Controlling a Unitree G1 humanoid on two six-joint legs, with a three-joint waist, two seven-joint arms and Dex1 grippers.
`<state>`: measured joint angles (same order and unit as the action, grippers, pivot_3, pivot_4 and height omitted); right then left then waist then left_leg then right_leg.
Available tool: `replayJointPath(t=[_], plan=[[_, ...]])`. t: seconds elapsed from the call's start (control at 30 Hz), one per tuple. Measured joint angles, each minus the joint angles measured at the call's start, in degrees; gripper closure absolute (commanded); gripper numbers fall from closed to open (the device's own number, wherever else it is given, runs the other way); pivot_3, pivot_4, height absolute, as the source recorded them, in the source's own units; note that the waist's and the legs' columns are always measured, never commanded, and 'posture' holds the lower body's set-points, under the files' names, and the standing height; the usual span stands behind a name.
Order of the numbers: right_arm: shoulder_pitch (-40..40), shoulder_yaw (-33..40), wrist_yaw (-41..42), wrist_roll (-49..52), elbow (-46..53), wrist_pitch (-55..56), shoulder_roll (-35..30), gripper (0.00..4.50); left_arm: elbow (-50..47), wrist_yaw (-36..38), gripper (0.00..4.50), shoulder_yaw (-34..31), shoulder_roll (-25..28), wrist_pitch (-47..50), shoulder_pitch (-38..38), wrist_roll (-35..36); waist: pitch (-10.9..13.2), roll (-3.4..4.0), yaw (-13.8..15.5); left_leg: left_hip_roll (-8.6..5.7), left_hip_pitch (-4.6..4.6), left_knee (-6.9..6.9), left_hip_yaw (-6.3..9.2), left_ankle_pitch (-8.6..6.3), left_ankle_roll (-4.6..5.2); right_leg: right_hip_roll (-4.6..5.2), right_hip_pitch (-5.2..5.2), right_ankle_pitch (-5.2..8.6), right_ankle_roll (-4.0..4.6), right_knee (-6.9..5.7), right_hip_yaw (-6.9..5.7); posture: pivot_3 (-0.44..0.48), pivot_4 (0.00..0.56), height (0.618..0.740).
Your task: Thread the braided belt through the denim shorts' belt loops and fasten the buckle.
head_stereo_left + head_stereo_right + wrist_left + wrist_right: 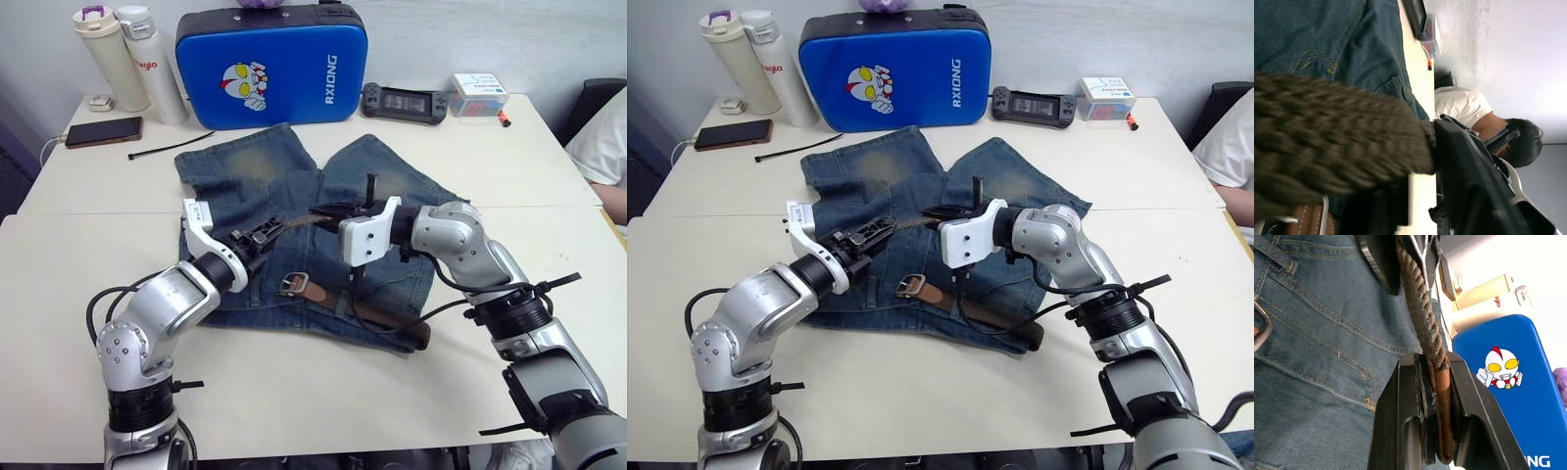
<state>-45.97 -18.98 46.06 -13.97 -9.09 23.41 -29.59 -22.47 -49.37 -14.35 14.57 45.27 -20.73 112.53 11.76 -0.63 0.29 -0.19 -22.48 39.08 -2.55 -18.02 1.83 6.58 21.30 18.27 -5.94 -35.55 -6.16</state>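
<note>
While denim shorts (pixel 294 186) cover it, the cream table (pixel 323 392) meets a pale wall (pixel 509 29).

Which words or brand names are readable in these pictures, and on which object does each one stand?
"RXIONG": white letters on the blue case.
"agio", partly hidden: red letters on the white bottle.
Print on the small box is too small to read.

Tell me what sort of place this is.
Probably an office or lab workroom, not a home: pale tables pushed together against a plain wall, with a black handheld game console, a dark smartphone and two tall drink flasks, and a seated person alongside.
</note>
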Motion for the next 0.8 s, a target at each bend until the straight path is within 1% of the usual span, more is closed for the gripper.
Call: replayJointPath(t=[0.07,0.1,0.17,0.23,0.27,0.3,0.33,0.43,0.53,0.57,0.67,0.8], plan=[[0.9,0.1,0.8,1.2,0.3,-1.0,0.0,3.50,1.2,0.8,4.50,-0.4,0.1,1.4,-0.3,0.2,0.0,0.00,0.0,0.01,0.00,-0.01,0.00,0.01,-0.01,-0.01,0.00,0.00,0.00,0.01,0.00,0.000,0.150,0.725],[1.9,0.3,1.7,2.8,1.4,-1.6,0.0,3.29,2.1,1.2,4.50,-0.8,0.4,2.5,-0.3,0.2,0.0,0.00,0.1,0.01,0.00,-0.03,0.00,0.01,-0.01,-0.01,0.00,0.00,0.00,0.01,0.00,0.000,0.150,0.725],[2.8,0.3,3.5,5.4,3.7,-2.7,-0.3,2.43,4.3,1.8,4.50,-2.7,2.1,3.9,-0.3,0.1,0.0,0.00,0.0,0.03,-0.02,-0.03,0.00,0.02,-0.03,-0.02,0.03,0.00,0.00,0.02,0.00,0.000,0.150,0.725],[3.5,1.2,5.6,8.2,5.7,-4.6,-1.8,1.36,5.5,3.4,4.50,-4.9,4.6,6.0,-0.3,0.0,0.0,0.00,0.0,0.05,-0.02,-0.05,0.00,0.02,-0.04,-0.02,0.03,0.00,0.00,0.02,0.01,0.000,0.150,0.725],[4.0,1.9,6.9,9.8,6.7,-6.1,-2.9,0.85,6.0,4.8,4.50,-6.4,6.8,7.5,0.0,0.0,0.0,0.00,0.0,0.06,-0.02,-0.06,0.00,0.02,-0.04,-0.02,0.03,0.00,0.00,0.03,0.01,0.000,0.150,0.725],[4.4,2.1,8.2,11.2,7.4,-7.4,-3.7,0.40,6.4,6.2,4.50,-7.6,8.8,8.8,0.4,0.0,0.0,0.00,0.0,0.06,0.00,-0.08,0.00,0.02,-0.04,-0.02,0.03,0.00,0.00,0.03,0.01,0.000,0.150,0.725],[5.0,2.4,9.7,12.5,8.1,-9.1,-4.6,0.12,7.2,8.0,4.50,-8.9,10.9,10.2,0.9,0.0,0.0,0.00,-0.1,0.05,0.00,-0.09,0.00,0.02,-0.04,-0.02,0.03,0.00,0.00,0.03,0.01,0.000,0.150,0.725],[7.0,2.5,13.9,16.3,10.8,-14.9,-6.2,0.12,8.5,13.0,4.50,-11.2,14.7,13.8,3.3,0.0,0.0,0.00,0.0,0.04,0.00,-0.09,0.00,0.02,-0.04,0.04,0.03,0.00,0.00,0.03,0.03,0.000,0.150,0.725],[8.1,2.5,18.4,21.4,14.9,-23.8,-7.6,0.12,9.2,16.9,4.50,-11.2,19.4,16.6,7.5,0.0,0.0,0.01,0.0,0.07,0.00,-0.11,0.01,0.00,-0.07,0.11,0.04,0.00,0.01,0.04,0.06,0.000,0.150,0.725],[8.3,2.5,19.1,22.8,15.9,-26.3,-8.0,0.12,9.2,17.4,4.50,-11.3,20.3,16.8,8.5,0.0,0.0,0.01,0.0,0.09,0.00,-0.11,0.02,0.00,-0.08,0.12,0.04,0.00,0.01,0.04,0.08,0.000,0.150,0.725],[8.4,3.0,21.3,29.6,21.2,-38.7,-8.4,0.12,9.3,19.4,4.50,-11.8,23.4,17.1,12.9,-0.1,0.0,0.02,-0.1,0.12,0.00,-0.12,0.03,-0.03,-0.13,0.16,0.06,0.02,0.04,0.06,0.11,0.000,0.150,0.725],[8.0,3.4,21.9,31.9,23.4,-45.0,-9.1,0.12,9.4,21.5,4.50,-13.6,26.7,16.6,16.2,-0.1,0.0,0.02,-0.1,0.11,0.00,-0.15,0.06,-0.07,-0.22,0.19,0.07,0.03,0.05,0.09,0.13,0.000,0.150,0.725]])
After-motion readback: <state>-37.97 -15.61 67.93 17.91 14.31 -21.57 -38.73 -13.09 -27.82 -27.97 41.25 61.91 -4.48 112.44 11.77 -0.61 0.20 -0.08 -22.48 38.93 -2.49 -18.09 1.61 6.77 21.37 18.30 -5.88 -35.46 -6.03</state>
